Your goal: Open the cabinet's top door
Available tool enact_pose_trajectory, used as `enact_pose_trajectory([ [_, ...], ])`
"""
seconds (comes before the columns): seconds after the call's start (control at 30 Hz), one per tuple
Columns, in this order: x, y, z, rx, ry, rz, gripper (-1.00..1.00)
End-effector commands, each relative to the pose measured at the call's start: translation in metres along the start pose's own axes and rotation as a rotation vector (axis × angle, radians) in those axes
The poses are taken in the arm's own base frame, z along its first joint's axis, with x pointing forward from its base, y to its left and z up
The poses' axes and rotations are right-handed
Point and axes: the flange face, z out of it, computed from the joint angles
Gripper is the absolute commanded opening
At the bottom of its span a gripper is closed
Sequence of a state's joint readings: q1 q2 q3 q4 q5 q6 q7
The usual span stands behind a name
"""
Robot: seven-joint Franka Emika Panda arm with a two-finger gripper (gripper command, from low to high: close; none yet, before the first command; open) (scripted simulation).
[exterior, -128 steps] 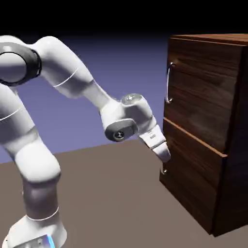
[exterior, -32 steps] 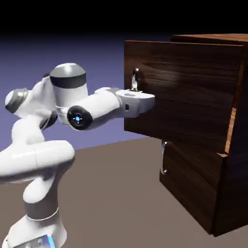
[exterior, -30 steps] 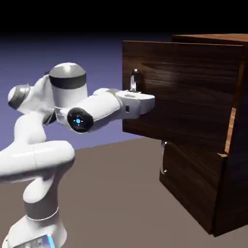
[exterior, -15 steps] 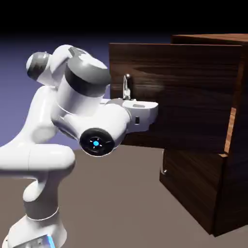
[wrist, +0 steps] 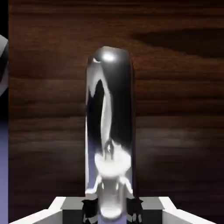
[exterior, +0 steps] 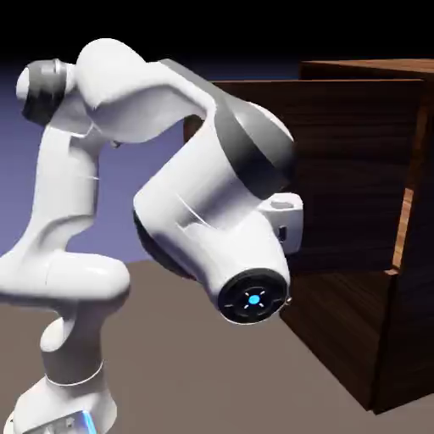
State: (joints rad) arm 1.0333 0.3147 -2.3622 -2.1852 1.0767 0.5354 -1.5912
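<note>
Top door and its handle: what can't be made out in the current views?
- Top door's handle, exterior view: hidden behind the arm.
- Gripper's fingertips, exterior view: blocked by the arm's wrist.
- Handle's lower end, hand view: cut off by the bottom edge.
- Top door, hand view: hinge side out of frame.

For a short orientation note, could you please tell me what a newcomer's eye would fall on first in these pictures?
In the exterior view, the bulky white robot arm fills the middle, hiding part of the dark wood-grain top door, which stands open on the right. In the hand view, a shiny curved silver handle rises up the middle, the grey-tipped gripper shut on its lower end.
</note>
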Motion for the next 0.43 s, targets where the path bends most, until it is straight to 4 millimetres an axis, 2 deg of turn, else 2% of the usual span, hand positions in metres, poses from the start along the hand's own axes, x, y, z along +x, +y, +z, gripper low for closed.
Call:
enact_pose_trajectory([
  [0.0, 0.002, 0.002, -0.006, 0.013, -0.013, 0.0, -1.0],
  [0.37, 0.026, 0.026, -0.061, 0.147, -0.148, 0.0, -1.0],
  [0.4, 0.026, 0.026, -0.061, 0.147, -0.148, 0.0, 1.0],
])
